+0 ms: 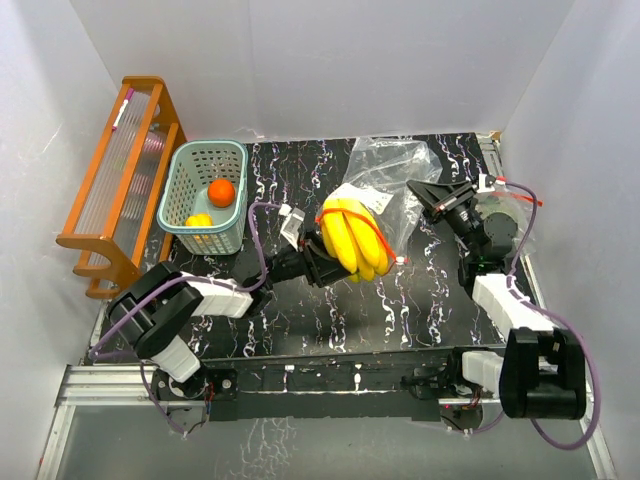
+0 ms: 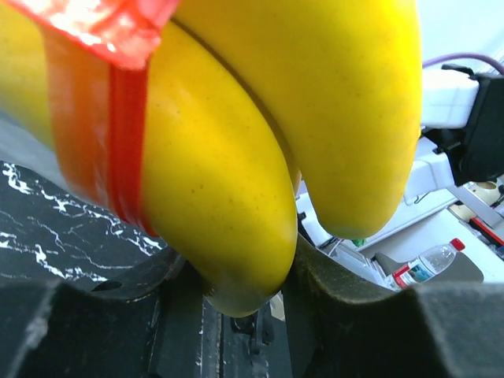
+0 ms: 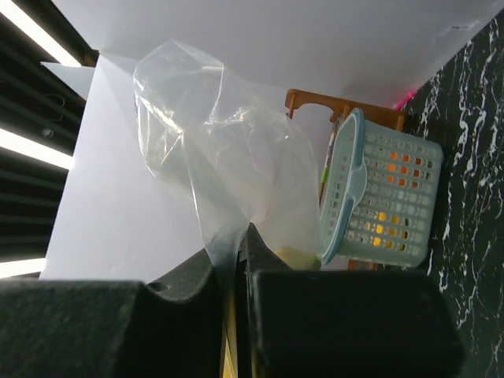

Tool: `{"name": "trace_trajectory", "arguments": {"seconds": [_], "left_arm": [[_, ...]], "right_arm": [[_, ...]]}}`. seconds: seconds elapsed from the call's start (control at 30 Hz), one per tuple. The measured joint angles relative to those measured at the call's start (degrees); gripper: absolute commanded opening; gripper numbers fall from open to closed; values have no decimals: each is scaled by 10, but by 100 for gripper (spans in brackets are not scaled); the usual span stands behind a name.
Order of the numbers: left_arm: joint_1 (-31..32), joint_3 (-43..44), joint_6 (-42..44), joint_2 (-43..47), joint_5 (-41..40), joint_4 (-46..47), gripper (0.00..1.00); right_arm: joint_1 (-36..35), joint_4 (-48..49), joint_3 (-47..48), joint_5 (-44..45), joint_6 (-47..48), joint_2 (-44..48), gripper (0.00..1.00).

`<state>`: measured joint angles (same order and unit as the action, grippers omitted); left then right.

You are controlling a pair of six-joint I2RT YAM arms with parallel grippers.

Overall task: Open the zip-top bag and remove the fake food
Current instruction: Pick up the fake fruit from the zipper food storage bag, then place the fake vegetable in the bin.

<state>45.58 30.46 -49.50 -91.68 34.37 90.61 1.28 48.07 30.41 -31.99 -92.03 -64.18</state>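
Observation:
My left gripper [image 1: 328, 252] is shut on the yellow banana bunch [image 1: 352, 238], which fills the left wrist view [image 2: 260, 142] and sits at the mouth of the clear zip-top bag [image 1: 385, 185]. The bag's red zip strip [image 2: 110, 118] lies across the bananas. My right gripper [image 1: 428, 196] is shut on the bag's film and holds it up; the film [image 3: 224, 173] rises from between the closed fingers [image 3: 189, 291]. A round orange [image 1: 221, 192] and a yellow piece [image 1: 199, 222] lie in the teal basket [image 1: 172, 200].
An orange wooden rack [image 1: 120, 180] stands at the far left beside the basket, which also shows in the right wrist view [image 3: 386, 197]. White walls enclose the black marbled table [image 1: 400, 310] on three sides.

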Motion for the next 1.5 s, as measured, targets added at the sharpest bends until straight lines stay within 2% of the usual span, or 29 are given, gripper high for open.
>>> {"name": "trace_trajectory", "arguments": {"seconds": [0.1,0.23,0.47,0.6,0.63,0.7,0.83,0.93,1.03,1.23,1.37,1.5], "left_arm": [[0,-23,-3,14,-1,-3,0],[0,-64,-3,49,17,-18,0],[1,-102,21,137,35,-109,0],[2,-110,33,185,16,-170,0],[2,-106,41,200,3,-210,0],[3,-80,70,231,-30,-313,0],[1,42,142,238,-93,-504,0],[-16,143,187,224,-130,-601,0],[-51,240,229,197,-167,-681,0],[-139,387,295,128,-271,-824,0],[-217,400,320,125,-354,-901,0],[-316,391,308,132,-382,-946,0]], "right_arm": [[34,49,-16,-48,-19,-40,8],[77,88,-19,-50,-24,-80,8],[108,152,-40,-56,-16,-138,8],[108,136,-60,-63,18,-144,8],[108,126,-60,-63,33,-143,8],[108,84,-60,-63,72,-134,8],[108,25,-75,-56,132,-105,8],[108,13,-87,-56,159,-111,8],[108,24,-88,-63,168,-157,8],[108,148,-144,-91,119,-262,8],[108,263,-174,-110,75,-329,8],[108,349,-179,-120,33,-406,8]]}}
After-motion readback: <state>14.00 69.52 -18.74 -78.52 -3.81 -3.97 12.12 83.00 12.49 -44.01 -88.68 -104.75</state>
